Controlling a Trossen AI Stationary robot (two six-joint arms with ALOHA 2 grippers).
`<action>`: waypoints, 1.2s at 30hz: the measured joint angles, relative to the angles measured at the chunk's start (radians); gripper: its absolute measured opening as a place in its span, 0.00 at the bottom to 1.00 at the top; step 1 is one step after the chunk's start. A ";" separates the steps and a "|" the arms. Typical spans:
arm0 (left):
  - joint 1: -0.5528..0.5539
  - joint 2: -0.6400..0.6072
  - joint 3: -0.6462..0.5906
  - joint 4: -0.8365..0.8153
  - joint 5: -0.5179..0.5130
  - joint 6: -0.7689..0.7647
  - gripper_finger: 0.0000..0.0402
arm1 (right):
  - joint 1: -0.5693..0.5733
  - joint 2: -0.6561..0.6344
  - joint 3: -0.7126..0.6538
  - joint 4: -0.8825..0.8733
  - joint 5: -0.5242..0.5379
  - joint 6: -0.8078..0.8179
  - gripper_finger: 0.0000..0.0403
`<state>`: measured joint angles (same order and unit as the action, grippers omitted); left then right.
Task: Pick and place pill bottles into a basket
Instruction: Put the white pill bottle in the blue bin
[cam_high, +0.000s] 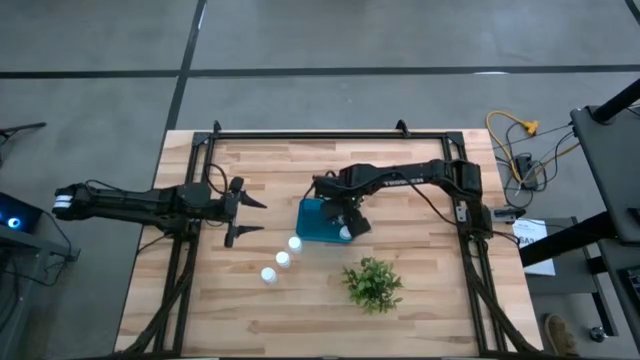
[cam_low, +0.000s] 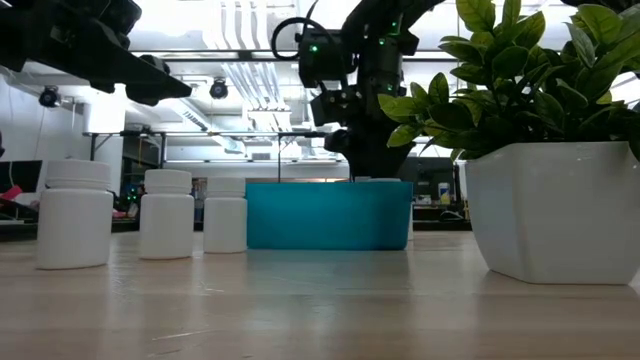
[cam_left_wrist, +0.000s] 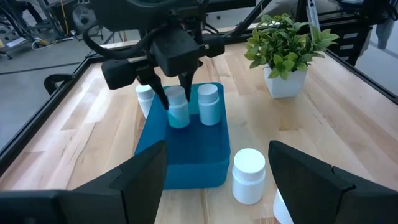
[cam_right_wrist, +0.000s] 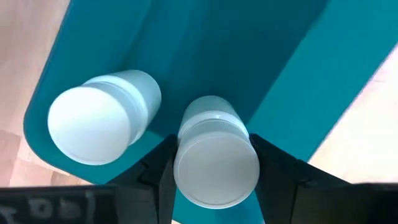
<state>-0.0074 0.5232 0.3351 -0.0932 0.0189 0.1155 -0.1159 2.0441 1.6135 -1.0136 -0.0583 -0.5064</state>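
The teal basket (cam_high: 312, 222) sits mid-table. My right gripper (cam_left_wrist: 174, 93) stands over it, pointing down, shut on a white pill bottle (cam_left_wrist: 178, 111). A second bottle (cam_left_wrist: 208, 103) stands upright in the basket beside it. A third (cam_left_wrist: 143, 98) shows at the basket's far corner; whether it is in the basket or beside it, I cannot tell. Three more bottles (cam_high: 295, 243) (cam_high: 283, 259) (cam_high: 269, 275) stand in a slanting row on the table near the basket. My left gripper (cam_high: 255, 217) hovers open to the basket's left, holding nothing. My right gripper pinches the bottle's round cap (cam_right_wrist: 214, 163) between its two fingers (cam_right_wrist: 158, 177), one on each side. The fingers come from above, pointing down. The bottle hangs upright with its lower end inside the basket; whether it rests on the basket's floor, I cannot tell.
A green plant in a white pot (cam_high: 372, 284) stands near the front edge, right of the bottle row. A black frame rail (cam_high: 330, 135) borders the wooden table. Bare wood lies left of the basket and along the far side.
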 joint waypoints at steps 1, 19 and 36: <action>0.000 0.000 0.000 0.000 0.000 0.000 0.65 | -0.002 0.000 0.000 0.000 -0.001 0.001 0.38; 0.000 0.000 0.000 -0.002 0.000 0.000 0.65 | -0.017 0.000 -0.013 0.004 -0.029 0.048 0.47; 0.000 0.000 0.000 -0.002 0.000 0.000 0.65 | -0.020 0.000 -0.013 0.014 -0.029 0.117 0.49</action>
<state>-0.0074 0.5232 0.3347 -0.0956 0.0189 0.1158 -0.1356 2.0441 1.6001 -1.0000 -0.0871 -0.3898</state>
